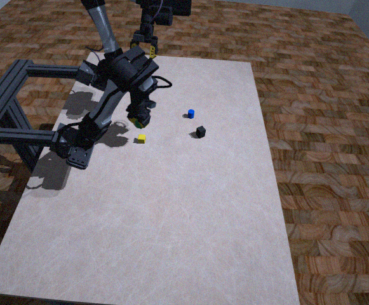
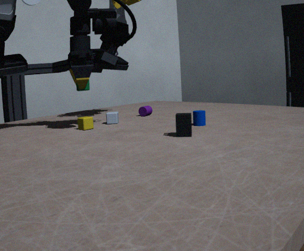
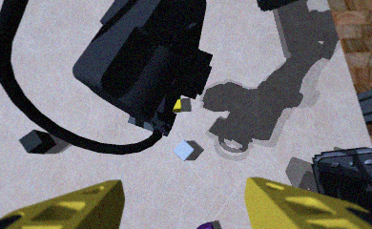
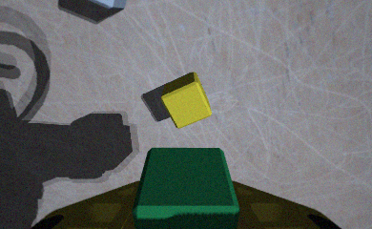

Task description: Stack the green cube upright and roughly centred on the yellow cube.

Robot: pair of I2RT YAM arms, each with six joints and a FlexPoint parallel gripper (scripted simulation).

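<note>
The green cube [image 2: 86,85] [image 4: 185,178] is between the fingers of my right gripper [image 1: 139,122] [image 2: 82,82] [image 4: 185,190], which is shut on it. It hangs well above the table, clear of the yellow cube. The yellow cube [image 1: 141,138] [image 2: 85,123] [image 4: 188,106] sits flat on the table with nothing on top; in the left wrist view the right arm partly hides it. In the right wrist view it shows just beyond the green cube, turned at an angle to it. My left gripper [image 1: 143,49] [image 3: 184,188] is open and empty, raised at the table's far end.
A pale cube [image 2: 112,117] [image 3: 183,150] stands near the yellow cube. A purple cylinder [image 2: 145,110] lies on its side farther back. A black block [image 1: 201,131] [image 2: 183,124] and a blue cylinder [image 1: 190,114] [image 2: 199,117] stand off to one side.
</note>
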